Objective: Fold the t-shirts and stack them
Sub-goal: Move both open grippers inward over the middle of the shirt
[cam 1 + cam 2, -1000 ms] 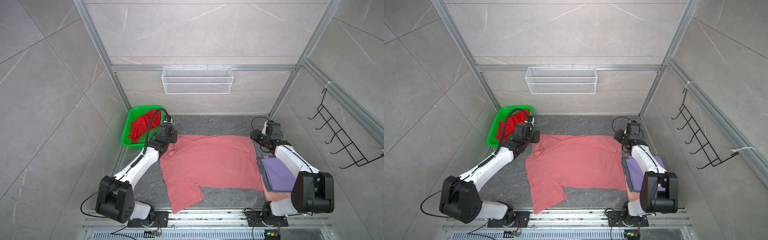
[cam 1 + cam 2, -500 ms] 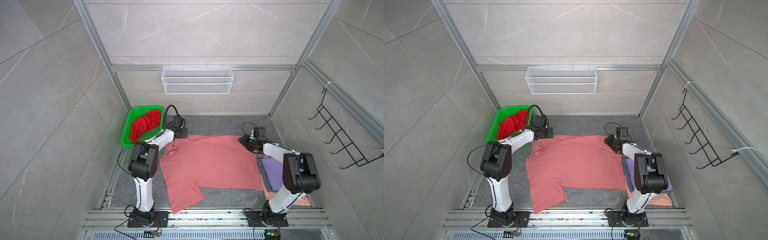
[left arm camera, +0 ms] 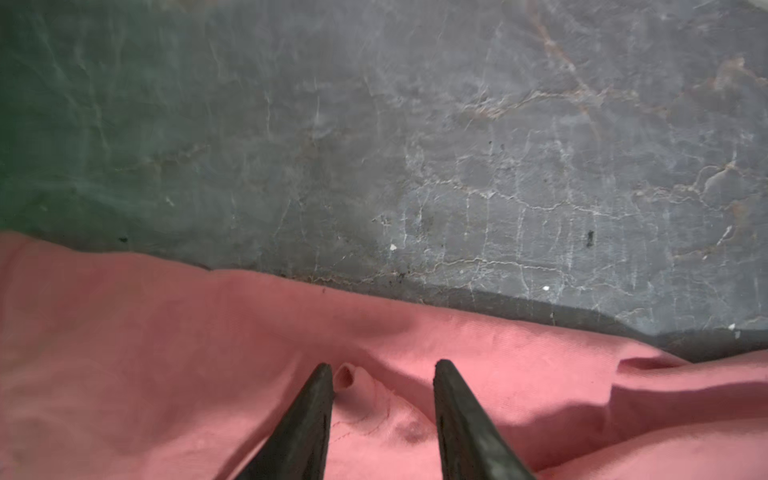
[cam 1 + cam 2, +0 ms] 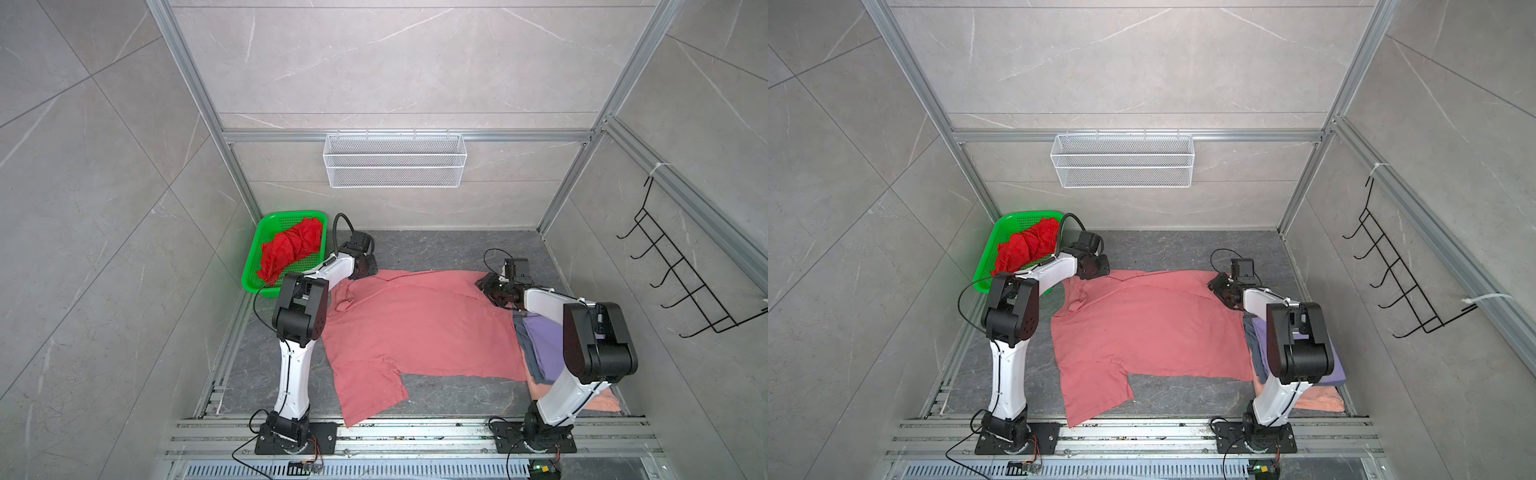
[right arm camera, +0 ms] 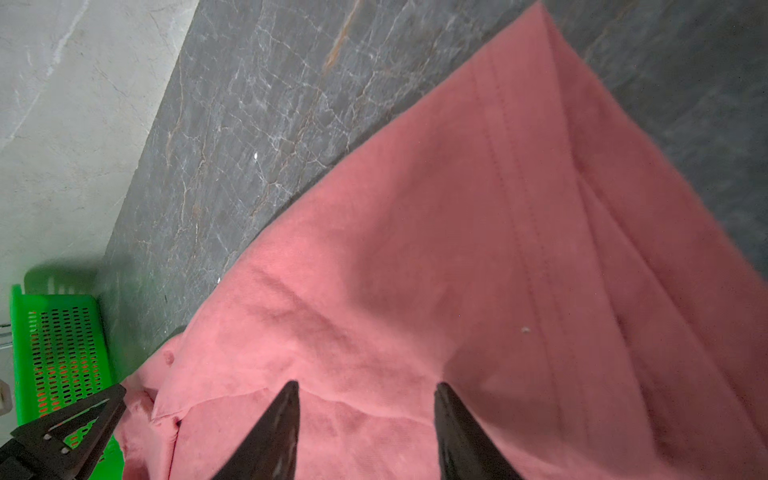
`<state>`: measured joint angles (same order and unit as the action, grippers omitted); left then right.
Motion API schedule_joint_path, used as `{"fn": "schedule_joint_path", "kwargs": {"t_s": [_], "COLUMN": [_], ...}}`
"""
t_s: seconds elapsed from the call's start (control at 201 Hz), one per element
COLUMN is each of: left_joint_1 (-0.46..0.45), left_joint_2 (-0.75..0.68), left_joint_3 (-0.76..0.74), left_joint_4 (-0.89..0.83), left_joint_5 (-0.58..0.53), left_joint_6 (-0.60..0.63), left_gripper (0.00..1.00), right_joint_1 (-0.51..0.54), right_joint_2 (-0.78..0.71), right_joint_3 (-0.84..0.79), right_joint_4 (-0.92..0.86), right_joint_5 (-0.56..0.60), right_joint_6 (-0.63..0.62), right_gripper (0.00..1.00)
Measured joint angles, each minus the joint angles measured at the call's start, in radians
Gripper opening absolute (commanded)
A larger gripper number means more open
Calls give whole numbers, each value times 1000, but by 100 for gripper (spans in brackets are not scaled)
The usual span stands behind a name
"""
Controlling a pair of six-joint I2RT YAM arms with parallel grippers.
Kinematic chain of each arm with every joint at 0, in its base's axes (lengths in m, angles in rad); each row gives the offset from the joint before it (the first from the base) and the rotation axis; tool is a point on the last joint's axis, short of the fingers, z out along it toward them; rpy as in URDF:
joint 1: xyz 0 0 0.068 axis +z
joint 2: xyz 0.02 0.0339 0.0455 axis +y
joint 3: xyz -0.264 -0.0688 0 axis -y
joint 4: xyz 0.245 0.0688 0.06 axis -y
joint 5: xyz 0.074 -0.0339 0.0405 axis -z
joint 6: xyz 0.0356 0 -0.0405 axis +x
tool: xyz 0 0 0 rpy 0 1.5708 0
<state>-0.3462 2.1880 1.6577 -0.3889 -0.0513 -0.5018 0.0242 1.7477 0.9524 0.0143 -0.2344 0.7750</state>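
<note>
A salmon-pink t-shirt (image 4: 415, 328) (image 4: 1142, 328) lies spread on the dark floor, one sleeve toward the front rail. My left gripper (image 4: 368, 272) (image 4: 1100, 270) is down on its far left corner. In the left wrist view the left gripper (image 3: 380, 365) stands open astride a small raised fold of the shirt (image 3: 166, 353). My right gripper (image 4: 482, 284) (image 4: 1214, 286) rests on the far right corner, and the right wrist view shows it (image 5: 365, 384) open with flat cloth (image 5: 457, 249) between the fingers. A red tee (image 4: 293, 247) lies crumpled in the basket.
The green basket (image 4: 291, 214) (image 5: 54, 340) stands at the far left. A stack of a lavender tee (image 4: 544, 340), a grey-blue tee (image 4: 524, 345) and a peach tee (image 4: 602, 401) lies under the right arm. A wire shelf (image 4: 395, 166) and hook rack (image 4: 681, 282) hang on the walls.
Both arms lowered their elbows and brought the grippers down onto the shirt's far corners. The left gripper moved right, the right one moved left. The left jaws narrowed.
</note>
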Motion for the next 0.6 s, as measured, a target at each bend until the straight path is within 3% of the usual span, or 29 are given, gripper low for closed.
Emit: {"fn": "schedule_joint_path", "kwargs": {"t_s": [0.199,0.314,0.383,0.597], "left_joint_1": [-5,-11,-16,-40], "left_joint_2": [12,13,14,13], "left_joint_3": [1,11,25,42], "left_joint_4": [-35,-59,-64,-90], "left_joint_5": [-3,-14,-22,-30], "left_joint_6": [-14,-14,-10,2], "left_gripper": [26,13,0,0], "right_joint_1": [0,0,0,-7], "right_joint_2": [0,0,0,-2], "right_joint_3": [0,0,0,0], "right_joint_4": [-2,-2,-2,-12], "right_joint_5": [16,21,25,32], "right_joint_6": [0,0,0,-3], "right_gripper": [54,54,54,53]}}
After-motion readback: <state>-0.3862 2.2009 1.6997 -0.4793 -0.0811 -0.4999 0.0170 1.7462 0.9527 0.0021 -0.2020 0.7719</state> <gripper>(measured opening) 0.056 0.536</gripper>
